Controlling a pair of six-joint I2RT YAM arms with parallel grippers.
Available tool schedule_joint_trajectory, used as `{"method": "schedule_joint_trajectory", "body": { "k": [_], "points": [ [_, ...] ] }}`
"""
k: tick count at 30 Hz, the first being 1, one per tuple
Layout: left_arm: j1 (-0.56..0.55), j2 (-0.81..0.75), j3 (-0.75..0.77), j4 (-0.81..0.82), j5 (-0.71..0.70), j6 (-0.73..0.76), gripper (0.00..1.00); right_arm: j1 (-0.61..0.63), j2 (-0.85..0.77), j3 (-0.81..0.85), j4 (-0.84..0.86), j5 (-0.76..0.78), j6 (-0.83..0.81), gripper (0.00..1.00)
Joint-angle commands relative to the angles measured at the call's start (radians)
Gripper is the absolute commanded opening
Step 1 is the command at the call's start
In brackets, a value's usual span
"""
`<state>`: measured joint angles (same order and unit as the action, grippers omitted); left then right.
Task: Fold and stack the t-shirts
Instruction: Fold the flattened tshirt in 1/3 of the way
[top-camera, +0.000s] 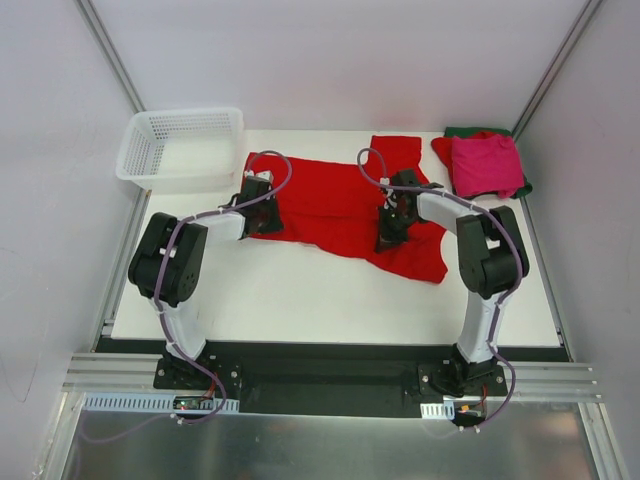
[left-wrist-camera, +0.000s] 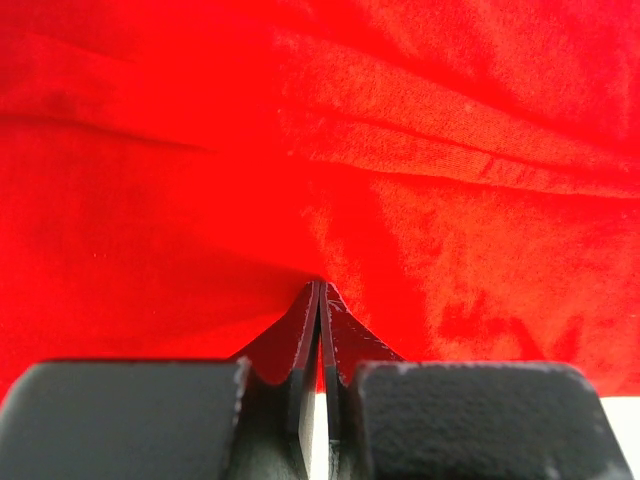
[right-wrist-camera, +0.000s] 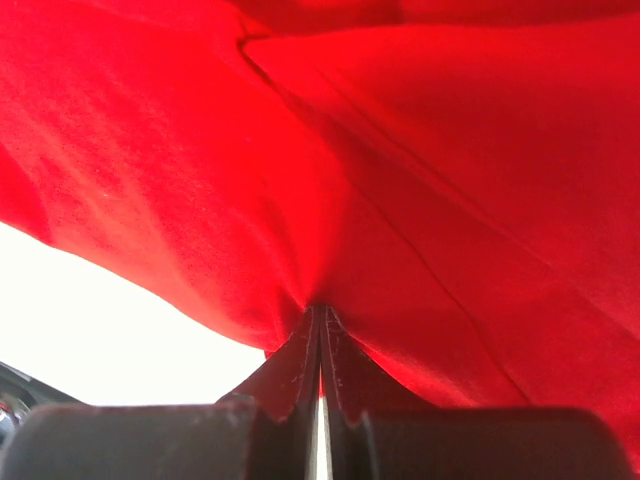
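Cloth fills both wrist views. The bright red t-shirt (top-camera: 335, 205) lies spread crosswise over the far half of the white table (top-camera: 300, 300), and each pincer holds its near edge. The left gripper (left-wrist-camera: 320, 288) sits at the shirt's 9 o'clock end, jaws pressed together on a pinch of red fabric that fans out toward 12 o'clock from the tips. The right gripper (right-wrist-camera: 320, 310) is toward the 3 o'clock end, clamped the same way, with the hem drooping off to its 4 o'clock over bare table.

From above, both sets of fingertips are buried in dark shadow against the cloth, and the right arm covers part of the shirt's sleeve end. At 1 o'clock on the table a magenta-pink shirt (top-camera: 488, 165) tops a pile. A dark green shirt (top-camera: 464, 131) shows only as a rim beneath it, and a red shirt (top-camera: 441, 149) only as a strip at the pile's 9 o'clock side. A white mesh basket (top-camera: 180, 148) stands at 10 o'clock.
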<state>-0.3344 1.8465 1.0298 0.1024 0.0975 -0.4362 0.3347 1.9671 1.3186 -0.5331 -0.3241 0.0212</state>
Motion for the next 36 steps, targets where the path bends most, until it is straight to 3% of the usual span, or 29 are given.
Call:
{"method": "schedule_joint_trajectory", "body": {
  "k": [1, 12, 20, 28, 36],
  "points": [
    [-0.025, -0.021, -0.109, -0.092, 0.022, -0.03, 0.0, 0.024, -0.076, -0.05, -0.016, -0.012, -0.01, 0.01],
    [-0.051, -0.217, -0.336, -0.098, 0.033, -0.098, 0.0, 0.043, -0.146, -0.121, -0.025, -0.001, -0.004, 0.01],
    [-0.064, -0.387, -0.448, -0.197, -0.005, -0.131, 0.0, 0.05, -0.189, -0.15, -0.053, 0.022, -0.009, 0.01],
    [-0.072, -0.492, -0.473, -0.222, 0.007, -0.153, 0.0, 0.053, -0.286, -0.2, -0.09, 0.049, -0.015, 0.01],
    [-0.078, -0.625, -0.384, -0.243, 0.022, -0.108, 0.0, 0.059, -0.406, -0.171, -0.064, 0.043, -0.038, 0.01]
  ]
}}
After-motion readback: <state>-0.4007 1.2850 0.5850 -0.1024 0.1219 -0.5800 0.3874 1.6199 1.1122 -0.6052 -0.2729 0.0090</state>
